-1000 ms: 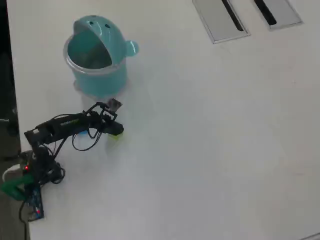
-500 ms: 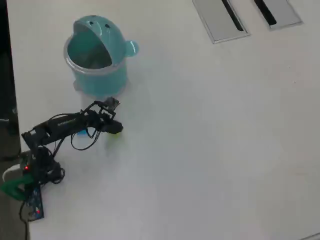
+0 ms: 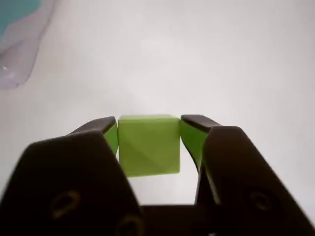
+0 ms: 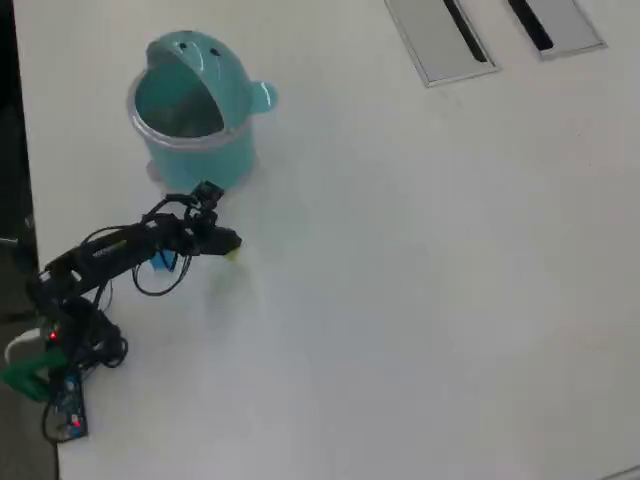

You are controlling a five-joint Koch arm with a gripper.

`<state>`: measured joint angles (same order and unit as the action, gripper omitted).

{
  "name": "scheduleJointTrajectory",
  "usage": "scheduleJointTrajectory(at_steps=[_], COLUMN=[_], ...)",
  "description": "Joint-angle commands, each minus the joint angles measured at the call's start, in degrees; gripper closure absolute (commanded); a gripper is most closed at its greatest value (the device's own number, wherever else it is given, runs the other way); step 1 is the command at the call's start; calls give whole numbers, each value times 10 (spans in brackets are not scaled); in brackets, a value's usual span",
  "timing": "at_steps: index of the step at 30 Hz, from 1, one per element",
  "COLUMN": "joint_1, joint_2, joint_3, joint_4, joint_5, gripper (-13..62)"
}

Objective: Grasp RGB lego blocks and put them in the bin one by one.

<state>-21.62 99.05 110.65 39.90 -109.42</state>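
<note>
Bin [image 3: 17, 34] cut off at wrist view's corner; blue block [image 4: 162, 262] seemingly half-hidden under arm.

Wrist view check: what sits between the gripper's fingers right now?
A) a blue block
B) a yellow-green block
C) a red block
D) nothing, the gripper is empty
B: in the wrist view a yellow-green block sits squarely between the two dark fingers of the gripper, whose inner faces press against its left and right sides.
</note>
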Motion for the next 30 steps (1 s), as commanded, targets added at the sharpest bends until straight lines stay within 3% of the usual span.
scheduleJointTrajectory(at_steps=[1, 9, 18, 30], joint_1=[-13, -68, -146, -192], joint_2=[34, 69, 77, 76], joint_3=[-31, -79, -280, -400], joint_4=[-35, -47, 43, 87], joint_5=[3, 24, 55, 65], gripper=[345, 345, 345, 345])
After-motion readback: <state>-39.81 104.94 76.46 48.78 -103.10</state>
